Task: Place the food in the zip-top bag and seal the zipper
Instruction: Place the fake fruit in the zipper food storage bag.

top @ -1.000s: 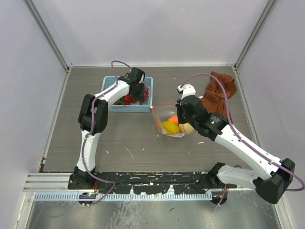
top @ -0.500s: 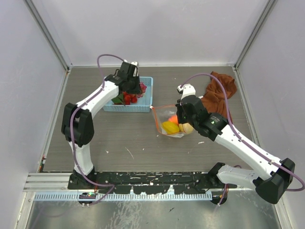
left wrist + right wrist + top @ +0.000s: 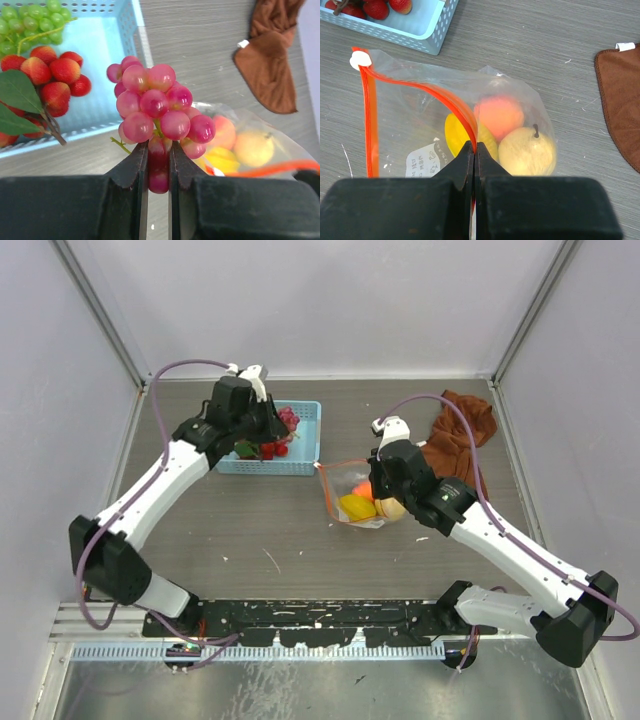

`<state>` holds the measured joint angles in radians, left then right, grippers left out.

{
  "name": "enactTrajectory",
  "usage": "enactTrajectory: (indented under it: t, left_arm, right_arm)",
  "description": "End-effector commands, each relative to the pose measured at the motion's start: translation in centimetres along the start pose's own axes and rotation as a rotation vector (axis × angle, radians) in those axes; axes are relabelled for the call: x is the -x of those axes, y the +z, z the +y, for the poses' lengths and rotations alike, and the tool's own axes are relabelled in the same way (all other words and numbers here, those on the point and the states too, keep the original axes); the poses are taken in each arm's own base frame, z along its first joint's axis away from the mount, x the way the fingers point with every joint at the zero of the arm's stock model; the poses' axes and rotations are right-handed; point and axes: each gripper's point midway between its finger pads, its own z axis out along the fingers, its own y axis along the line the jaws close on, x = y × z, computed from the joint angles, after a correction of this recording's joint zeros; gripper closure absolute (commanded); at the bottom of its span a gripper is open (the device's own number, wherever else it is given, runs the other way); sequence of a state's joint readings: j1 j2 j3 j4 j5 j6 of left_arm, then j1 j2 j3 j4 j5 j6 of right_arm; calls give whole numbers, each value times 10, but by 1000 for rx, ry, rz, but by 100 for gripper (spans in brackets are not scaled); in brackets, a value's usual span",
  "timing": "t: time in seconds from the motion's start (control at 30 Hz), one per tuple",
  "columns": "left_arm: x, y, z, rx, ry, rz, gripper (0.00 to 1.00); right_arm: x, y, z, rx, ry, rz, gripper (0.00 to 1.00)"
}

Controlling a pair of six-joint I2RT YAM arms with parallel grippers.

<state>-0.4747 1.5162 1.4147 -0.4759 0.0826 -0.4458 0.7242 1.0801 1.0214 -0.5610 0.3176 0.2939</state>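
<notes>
My left gripper [image 3: 159, 160] is shut on the lowest berries of the purple grapes [image 3: 157, 107] and holds the bunch above the light-blue basket [image 3: 305, 466]. Strawberries [image 3: 55, 80], green grapes [image 3: 32, 22] and leaves [image 3: 17, 92] lie in the basket. The zip-top bag [image 3: 352, 498] lies to the basket's right with its mouth open. An orange-red peach [image 3: 498, 116], a yellow-orange fruit [image 3: 526, 150] and a yellow piece [image 3: 456, 136] lie inside. My right gripper [image 3: 474, 150] is shut on the upper lip of the red-orange zipper [image 3: 440, 95] and holds it raised.
A rust-brown cloth [image 3: 460, 435] lies crumpled at the back right, just behind the right arm. The basket's near rim [image 3: 75, 135] runs below the held bunch. Walls enclose the table on three sides.
The left arm has swung out to the left and drawn back over the basket, lifting the purple grapes with it. The right arm and the bag have not moved.
</notes>
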Motion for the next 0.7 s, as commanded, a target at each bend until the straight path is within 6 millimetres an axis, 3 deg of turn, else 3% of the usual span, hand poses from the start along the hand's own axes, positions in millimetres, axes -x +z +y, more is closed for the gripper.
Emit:
enactTrajectory:
  t: [0.0, 0.27, 0.67]
  left_arm:
    - [14, -42, -45, -158, 18, -100, 100]
    - [-7, -95, -77, -288, 56, -108, 100]
    - [-47, -137, -123, -511, 135, -2, 100]
  right_arm:
    - [18, -1, 6, 25, 42, -68, 100]
    - [17, -1, 7, 30, 52, -74, 100]
    - [15, 1, 7, 29, 54, -72, 100]
